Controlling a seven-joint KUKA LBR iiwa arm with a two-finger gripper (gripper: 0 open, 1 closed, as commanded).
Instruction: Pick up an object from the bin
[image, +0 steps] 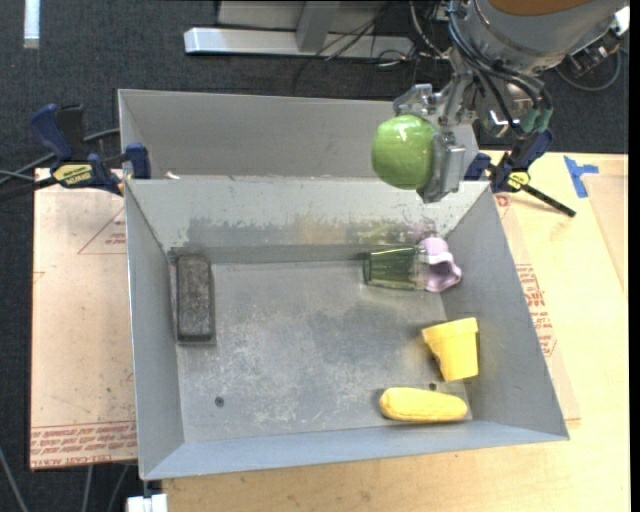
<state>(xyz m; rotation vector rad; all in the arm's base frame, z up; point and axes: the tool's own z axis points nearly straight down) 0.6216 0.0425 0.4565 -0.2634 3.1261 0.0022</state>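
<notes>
My gripper (428, 160) hangs high over the bin's far right corner, shut on a round green apple-like ball (402, 152) that it holds up in the air. Below it, on the bin floor by the back wall, a clear green cup (391, 269) lies on its side. Touching that cup on its right is a small pale purple thing (439, 264).
A yellow cup (453, 347) rests on the right side of the floor, with a yellow banana-shaped thing (423, 405) near the front wall. Along the left wall lies a dark grey block (194, 297). The arm comes in from the upper right.
</notes>
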